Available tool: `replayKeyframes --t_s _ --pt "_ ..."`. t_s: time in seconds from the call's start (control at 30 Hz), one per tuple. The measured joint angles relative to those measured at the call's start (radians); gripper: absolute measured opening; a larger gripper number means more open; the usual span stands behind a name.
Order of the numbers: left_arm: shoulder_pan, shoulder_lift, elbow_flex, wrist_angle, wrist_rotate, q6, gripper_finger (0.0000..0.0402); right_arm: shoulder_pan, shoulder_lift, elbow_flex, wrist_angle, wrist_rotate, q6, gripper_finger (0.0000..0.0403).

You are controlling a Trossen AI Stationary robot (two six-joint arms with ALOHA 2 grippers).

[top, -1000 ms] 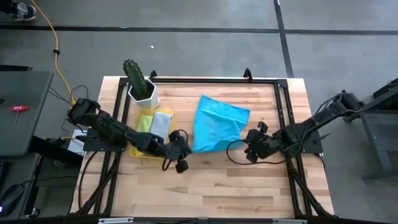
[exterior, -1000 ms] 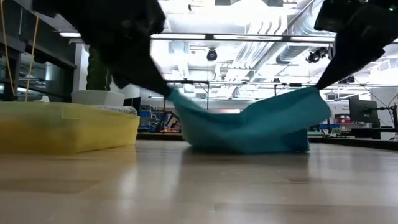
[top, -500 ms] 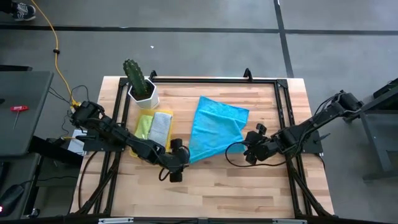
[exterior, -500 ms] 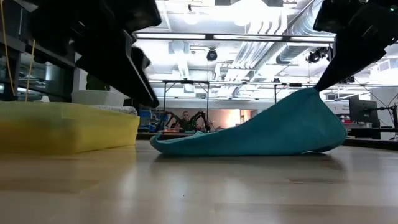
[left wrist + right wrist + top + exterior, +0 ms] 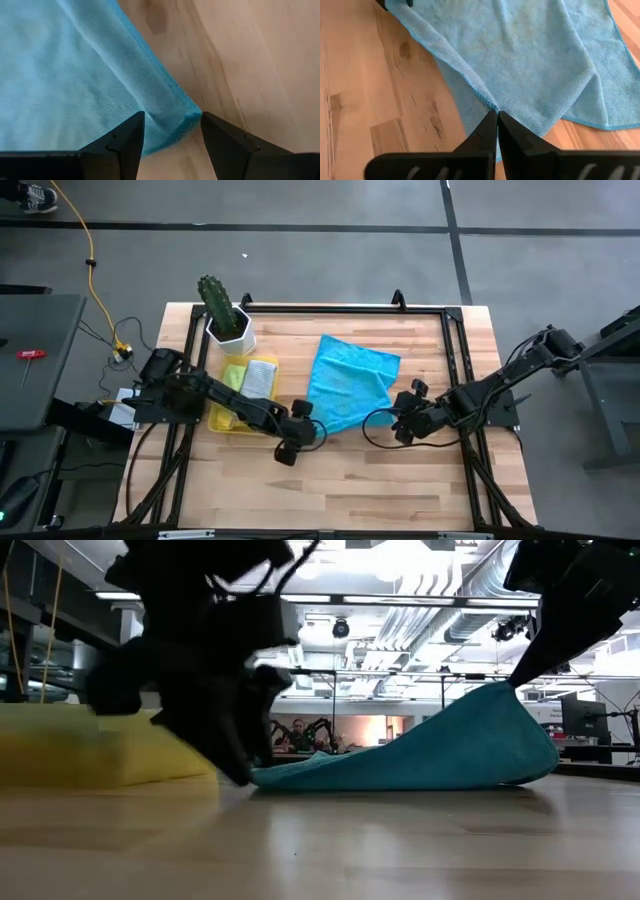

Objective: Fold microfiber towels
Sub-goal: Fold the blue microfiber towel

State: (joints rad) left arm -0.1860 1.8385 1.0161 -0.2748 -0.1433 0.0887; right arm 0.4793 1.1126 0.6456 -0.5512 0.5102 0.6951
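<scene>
At about nine o'clock on the table [image 5: 420, 470] sits a yellow tray [image 5: 222, 420] holding a green cloth [image 5: 233, 378] and a grey cloth [image 5: 260, 379], both apparently folded; a potted cactus [image 5: 222, 310] stands at its twelve o'clock. Just right of the tray, the left gripper [image 5: 172, 135] hangs low with its fingers spread, straddling the near corner of the blue towel [image 5: 348, 380] without pinching it. That towel lies near the table's centre, partly doubled over but loose and crooked. At its four o'clock edge the right gripper [image 5: 497, 131] is clenched on the hem, holding that side raised. Judging by this, two cloths look done, while the blue one is mid-fold and needs squaring and stowing
</scene>
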Motion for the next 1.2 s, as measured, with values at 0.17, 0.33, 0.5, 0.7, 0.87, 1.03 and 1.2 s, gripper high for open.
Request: replayKeyframes --t_s 0.17,0.33,0.5,0.7,0.87,1.03,1.2 --pt "0.000 0.019 0.002 -0.012 0.012 0.022 0.0184 0.000 0.000 0.000 0.000 -0.002 -0.006 0.0000" --pt "-0.017 0.010 0.000 -0.022 0.013 0.030 0.0182 0.000 0.000 0.000 0.000 -0.004 -0.005 0.0000" --pt "-0.047 -0.004 0.000 -0.029 0.005 0.061 0.0167 0.000 0.000 0.000 -0.003 -0.039 -0.004 0.0000" --pt "-0.063 -0.003 0.000 -0.014 -0.006 0.082 0.0134 0.000 0.000 0.000 -0.006 -0.052 -0.001 0.0000" --pt "-0.066 -0.003 0.000 -0.013 -0.027 0.099 0.0097 0.000 0.000 0.000 -0.009 -0.068 0.004 0.0000" --pt "-0.066 -0.003 0.000 -0.010 -0.027 0.097 0.0054 0.000 0.000 0.000 -0.011 -0.100 0.004 0.0000" --pt "-0.070 -0.003 0.000 -0.007 -0.019 0.054 0.0009 0.003 0.001 0.000 -0.033 -0.178 0.065 0.0000"
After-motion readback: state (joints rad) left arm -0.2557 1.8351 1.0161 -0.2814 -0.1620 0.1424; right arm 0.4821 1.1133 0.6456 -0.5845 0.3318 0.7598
